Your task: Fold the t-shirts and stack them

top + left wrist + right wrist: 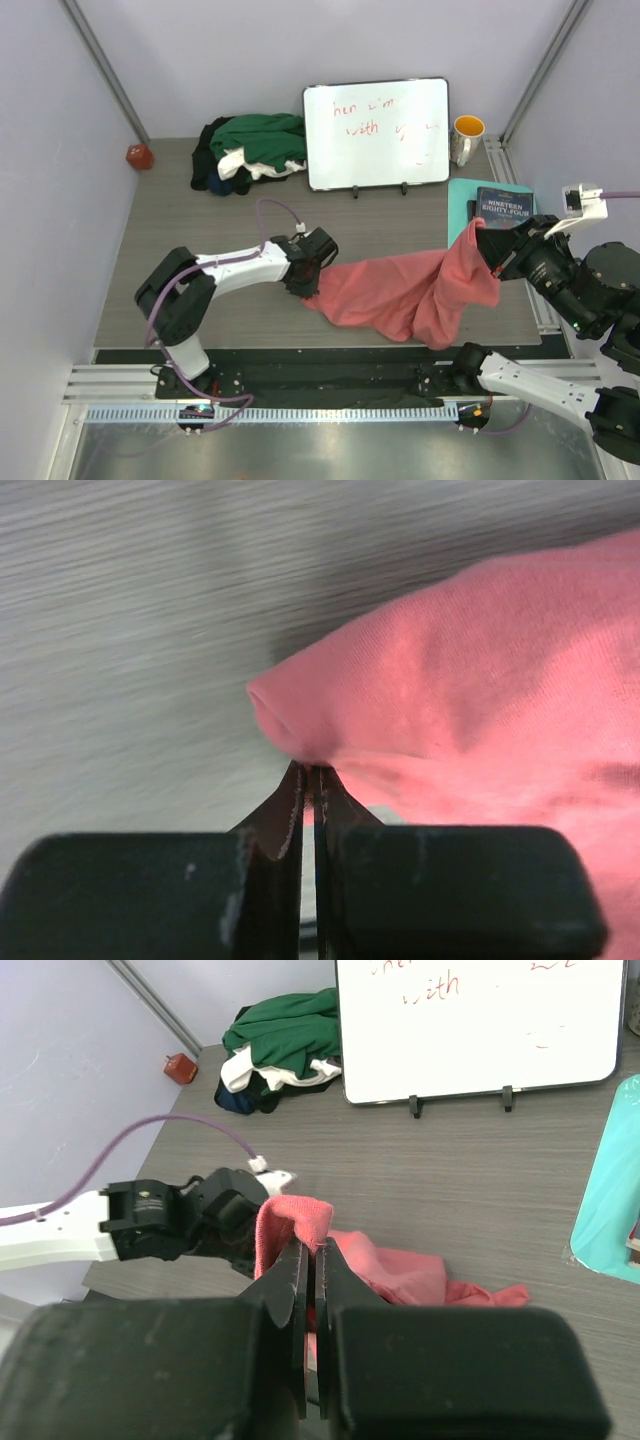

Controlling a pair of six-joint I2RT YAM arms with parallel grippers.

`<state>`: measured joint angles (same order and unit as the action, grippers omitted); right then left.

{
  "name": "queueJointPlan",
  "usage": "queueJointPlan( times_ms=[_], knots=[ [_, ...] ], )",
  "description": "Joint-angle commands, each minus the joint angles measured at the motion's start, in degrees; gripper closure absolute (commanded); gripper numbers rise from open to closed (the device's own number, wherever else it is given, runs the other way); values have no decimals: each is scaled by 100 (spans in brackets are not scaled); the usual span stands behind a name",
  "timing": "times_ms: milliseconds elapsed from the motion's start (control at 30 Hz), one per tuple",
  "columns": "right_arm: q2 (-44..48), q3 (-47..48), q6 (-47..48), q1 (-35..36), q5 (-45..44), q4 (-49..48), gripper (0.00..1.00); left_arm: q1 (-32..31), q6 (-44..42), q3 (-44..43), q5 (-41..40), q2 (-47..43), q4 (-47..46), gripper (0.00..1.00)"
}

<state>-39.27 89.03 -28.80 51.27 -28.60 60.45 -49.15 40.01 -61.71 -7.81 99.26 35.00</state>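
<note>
Top view: a salmon-pink t-shirt [400,290] lies stretched across the near middle of the grey table [200,230], between the two arms. The left gripper [305,285] meets its left edge low at the table. The right gripper [492,258] holds its right end lifted, so the cloth hangs down in folds. A pile of other t-shirts [250,150], green, white and dark, sits at the far left beside a whiteboard [375,130].

Left wrist view: the left gripper [310,780] is pressed together, pinching a fold of the pink cloth at its tips.

Right wrist view: the right gripper [312,1255] is closed on a bunched edge of the shirt, which drapes over the fingertips.

The shirt looks light, limp and prone to sagging. It probably handles best pinched at hems or corners, kept taut between both arms.
</note>
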Motion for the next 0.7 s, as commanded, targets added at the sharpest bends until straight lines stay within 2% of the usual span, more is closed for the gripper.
queueJointPlan(
  times_ms=[0, 200, 400, 667],
  knots=[
    [-116, 105, 58, -3, -137, -349, 99, 386, -28, -525, -1248, -942, 1348, 100],
    [-108, 70, 41, -3, -295, -375, 99, 1475, -212, -1369, -2452, -1980, 2141, 100],
    [-204, -97, 251, -3, -384, -674, 99, 2654, -889, -2309, -2673, -2367, 2169, 100],
    [-1064, 315, 1025, -3, -392, -1465, 99, 3076, -1592, -4083, -3139, -2254, 2124, 100]
  ],
)
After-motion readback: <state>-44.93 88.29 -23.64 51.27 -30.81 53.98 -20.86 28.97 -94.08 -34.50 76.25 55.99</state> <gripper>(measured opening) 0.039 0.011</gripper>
